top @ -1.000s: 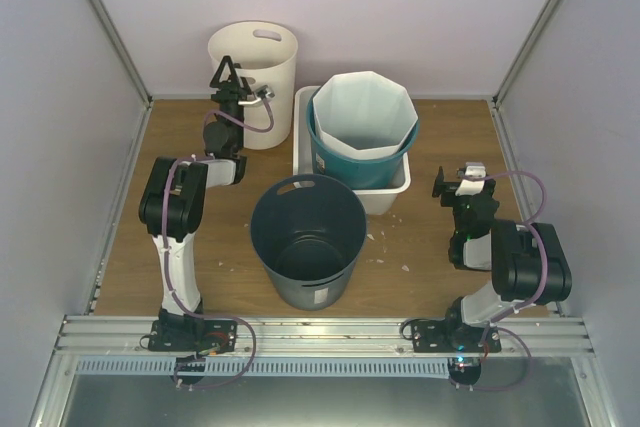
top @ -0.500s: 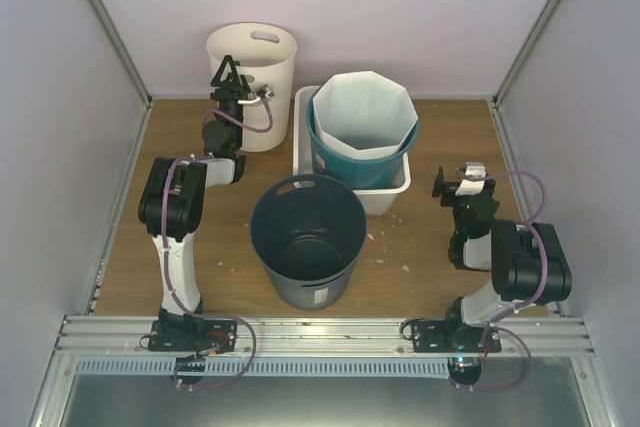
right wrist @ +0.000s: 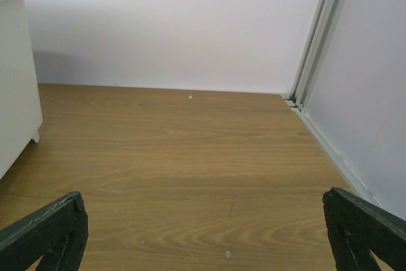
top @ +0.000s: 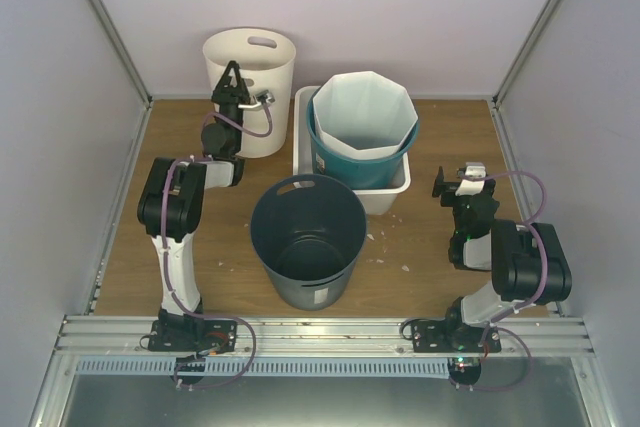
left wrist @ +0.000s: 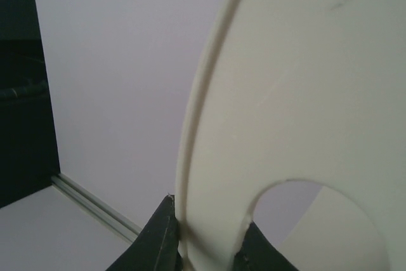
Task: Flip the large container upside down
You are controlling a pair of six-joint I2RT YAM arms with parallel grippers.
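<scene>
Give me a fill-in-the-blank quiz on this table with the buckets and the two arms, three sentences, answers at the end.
1. The left pincer clamps the cream bucket by its ____.
2. The right pincer stands ____ above bare wood, holding nothing.
3. The dark grey bucket stands with its opening facing ____.
Missing words: rim; open; up.

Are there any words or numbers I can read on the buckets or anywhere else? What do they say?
No text can be read in any view.
White sticker low on the dark grey bucket: too small to read, if it is printed at all.
Cream bucket, teal bucket, white tub: no lettering shows.
</scene>
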